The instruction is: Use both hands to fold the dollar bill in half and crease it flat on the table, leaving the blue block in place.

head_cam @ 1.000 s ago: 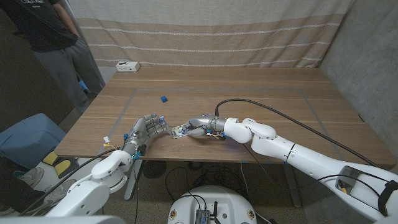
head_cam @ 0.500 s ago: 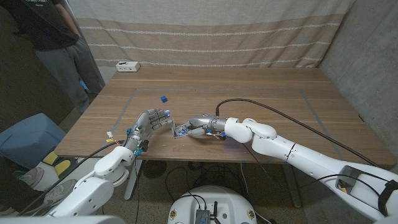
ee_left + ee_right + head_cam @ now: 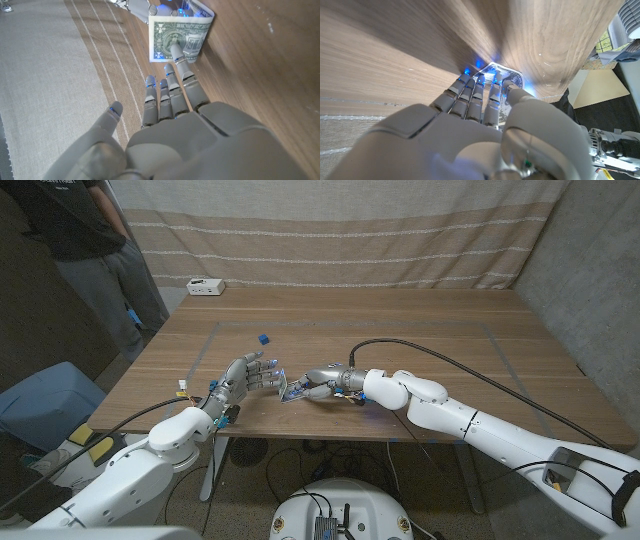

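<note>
The dollar bill (image 3: 289, 389) is near the table's front edge, its left end lifted off the wood. My right hand (image 3: 326, 381) pinches its right end between thumb and fingers; in the right wrist view the bill (image 3: 509, 80) shows past that hand's fingertips (image 3: 472, 90). My left hand (image 3: 246, 375) hovers just left of the bill with fingers stretched out and apart. In the left wrist view one of its fingertips (image 3: 175, 52) touches the face of the bill (image 3: 181, 31). The small blue block (image 3: 263, 338) sits farther back on the table, apart from both hands.
A white box (image 3: 206, 286) stands at the table's back left corner. A person (image 3: 85, 235) stands beyond the table's left side, by a blue bin (image 3: 45, 402). The table's front edge (image 3: 300, 437) runs close to both hands.
My left hand has moved back and right, its fingers straightening until they reach the bill's left end. The right hand has stayed in place with the bill.
</note>
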### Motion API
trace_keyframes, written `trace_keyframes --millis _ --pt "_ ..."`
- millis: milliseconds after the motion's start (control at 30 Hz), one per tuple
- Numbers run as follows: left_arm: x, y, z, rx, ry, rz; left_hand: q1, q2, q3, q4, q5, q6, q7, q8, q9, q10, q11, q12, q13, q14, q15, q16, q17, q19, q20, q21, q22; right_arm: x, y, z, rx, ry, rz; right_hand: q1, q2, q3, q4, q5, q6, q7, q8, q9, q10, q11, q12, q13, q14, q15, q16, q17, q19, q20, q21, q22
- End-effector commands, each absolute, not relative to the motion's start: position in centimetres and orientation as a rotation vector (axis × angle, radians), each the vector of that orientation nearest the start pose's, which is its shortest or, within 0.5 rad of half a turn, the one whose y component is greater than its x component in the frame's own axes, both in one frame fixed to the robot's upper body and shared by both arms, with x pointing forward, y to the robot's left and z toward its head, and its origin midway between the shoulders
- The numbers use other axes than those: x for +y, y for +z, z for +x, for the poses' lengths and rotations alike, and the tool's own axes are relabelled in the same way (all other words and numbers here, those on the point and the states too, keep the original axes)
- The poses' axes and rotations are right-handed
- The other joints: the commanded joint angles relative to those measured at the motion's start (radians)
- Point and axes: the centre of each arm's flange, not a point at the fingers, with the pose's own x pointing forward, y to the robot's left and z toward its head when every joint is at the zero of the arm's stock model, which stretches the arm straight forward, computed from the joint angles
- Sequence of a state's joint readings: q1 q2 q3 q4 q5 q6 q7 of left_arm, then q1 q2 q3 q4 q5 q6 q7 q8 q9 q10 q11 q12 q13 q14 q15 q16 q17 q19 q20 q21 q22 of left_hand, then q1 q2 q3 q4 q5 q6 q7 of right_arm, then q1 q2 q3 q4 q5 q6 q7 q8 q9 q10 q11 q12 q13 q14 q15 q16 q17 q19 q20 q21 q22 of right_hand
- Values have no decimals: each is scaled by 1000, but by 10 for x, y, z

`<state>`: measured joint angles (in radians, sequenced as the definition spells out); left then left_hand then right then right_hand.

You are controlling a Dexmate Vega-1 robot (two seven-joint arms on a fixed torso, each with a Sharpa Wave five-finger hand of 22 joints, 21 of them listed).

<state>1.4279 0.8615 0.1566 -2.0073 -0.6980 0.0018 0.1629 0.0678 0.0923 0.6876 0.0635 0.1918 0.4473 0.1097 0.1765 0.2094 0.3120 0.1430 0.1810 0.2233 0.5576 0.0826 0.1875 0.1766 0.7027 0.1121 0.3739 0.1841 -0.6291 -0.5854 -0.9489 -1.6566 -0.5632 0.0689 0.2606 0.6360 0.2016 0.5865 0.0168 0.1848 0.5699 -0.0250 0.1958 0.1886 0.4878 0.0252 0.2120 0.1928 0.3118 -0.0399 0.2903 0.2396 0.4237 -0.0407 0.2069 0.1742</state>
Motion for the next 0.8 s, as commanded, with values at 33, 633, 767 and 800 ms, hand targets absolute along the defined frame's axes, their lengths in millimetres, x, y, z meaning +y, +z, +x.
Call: trace_keyframes --millis 33,633,767,800 --pt "281 -102 510 -380 -313 148 -16 -3 2 10 -4 -90 -54 -11 -8 -39 -7 3 -7 -27 0 -9 2 -19 9 -17 3 -30 -81 579 -717 686 -1525 5 -5 -3 3 -3 11 -3 -1 1 7 5 1 3 10 -23 3 1 10 6 7 2" --pt "263 -96 524 -338 -375 228 -35 -13 3 18 -19 -447 -181 -8 -24 -260 -15 1 -23 -288 67 -21 2 -229 45 -135 4 -34 -76 582 -719 697 -1491 8 -8 -9 -2 -4 15 0 -1 1 9 8 -1 3 13 -21 3 -1 14 8 7 2" --pt "261 -96 525 -302 -364 258 -42 -23 -8 22 -22 -476 -187 -4 -25 -295 -12 0 -24 -332 86 -22 3 -268 63 -153 5 -37 -72 582 -717 702 -1458 4 -17 -17 -2 -6 13 3 -3 1 8 13 -2 3 12 -18 2 -2 14 11 7 2" --pt "262 -96 525 -291 -358 271 -44 -25 -10 23 -22 -482 -188 -4 -25 -299 -13 2 -24 -340 93 -22 3 -273 64 -155 5 -38 -70 582 -719 701 -1447 1 -20 -21 -1 -6 12 4 -3 1 6 17 -3 3 11 -16 1 -2 15 12 7 2"
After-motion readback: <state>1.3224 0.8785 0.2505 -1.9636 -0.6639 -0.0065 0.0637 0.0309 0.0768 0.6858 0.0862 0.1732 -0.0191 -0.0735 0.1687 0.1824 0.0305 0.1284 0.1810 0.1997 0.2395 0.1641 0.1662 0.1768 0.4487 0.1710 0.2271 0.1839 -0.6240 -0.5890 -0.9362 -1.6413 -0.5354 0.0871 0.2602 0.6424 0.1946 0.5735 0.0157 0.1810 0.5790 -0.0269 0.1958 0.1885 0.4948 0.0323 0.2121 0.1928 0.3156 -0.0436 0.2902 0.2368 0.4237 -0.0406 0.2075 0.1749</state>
